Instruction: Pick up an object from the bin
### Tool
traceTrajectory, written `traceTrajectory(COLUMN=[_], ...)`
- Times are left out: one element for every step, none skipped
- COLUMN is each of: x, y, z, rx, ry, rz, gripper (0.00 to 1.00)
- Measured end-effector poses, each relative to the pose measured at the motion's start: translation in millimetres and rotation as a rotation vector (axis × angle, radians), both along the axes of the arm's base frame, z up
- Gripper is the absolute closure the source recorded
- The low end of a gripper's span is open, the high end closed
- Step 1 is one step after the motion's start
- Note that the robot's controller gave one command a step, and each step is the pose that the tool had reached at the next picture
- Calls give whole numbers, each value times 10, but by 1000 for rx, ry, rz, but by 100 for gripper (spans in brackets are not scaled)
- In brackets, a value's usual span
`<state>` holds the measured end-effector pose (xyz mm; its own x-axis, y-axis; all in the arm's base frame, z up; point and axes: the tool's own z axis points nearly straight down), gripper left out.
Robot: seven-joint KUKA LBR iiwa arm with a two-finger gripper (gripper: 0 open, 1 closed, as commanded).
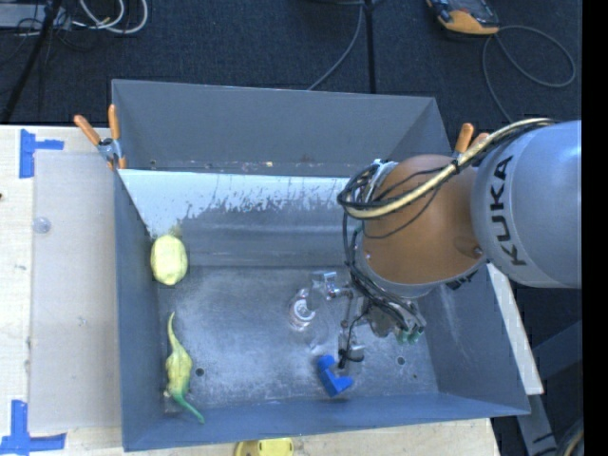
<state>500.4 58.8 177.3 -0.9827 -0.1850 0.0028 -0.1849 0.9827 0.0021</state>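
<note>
Blue block [332, 380] lies beside gripper [350, 354], clear object [302, 312] near.

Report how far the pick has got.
Done: the tool is down in the grey metal bin, over the small blue angular block by the front wall. In hand: nothing is seen lifted. Left: grip and raise one thing. The clear round piece, pale yellow ball and yellow-green toy lizard lie apart.

One ball [168, 259], one lizard [178, 369], one block [333, 379]
</note>
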Motion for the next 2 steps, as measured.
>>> traceTrajectory(x=[-182,-138], y=[-193,-273], z=[-305,-745], rx=[-1,0], ry=[2,1], rz=[193,338], gripper=[0,0])
